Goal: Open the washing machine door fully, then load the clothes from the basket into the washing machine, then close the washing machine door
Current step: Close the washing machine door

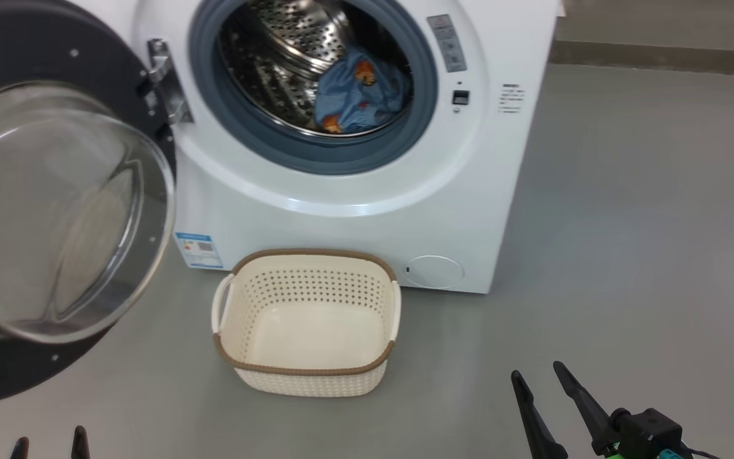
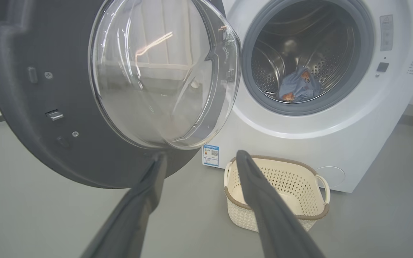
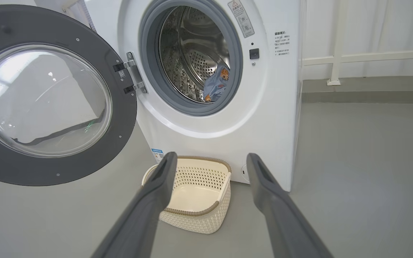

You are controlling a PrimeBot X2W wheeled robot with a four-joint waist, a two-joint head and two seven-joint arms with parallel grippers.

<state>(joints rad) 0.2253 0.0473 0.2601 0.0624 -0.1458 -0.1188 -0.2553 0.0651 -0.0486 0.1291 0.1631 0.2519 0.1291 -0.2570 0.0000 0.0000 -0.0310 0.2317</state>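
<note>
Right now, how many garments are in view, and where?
1 that I can tell apart: a blue bear-print bundle in the washing machine's drum. It may be more than one garment bunched together. The basket holds none.

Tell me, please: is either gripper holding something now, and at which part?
Nothing is held. The left gripper and the right gripper are both open and empty.

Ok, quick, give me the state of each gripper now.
Left gripper, two long dark fingers: open, holding nothing.
Right gripper, two long dark fingers: open, holding nothing.
</note>
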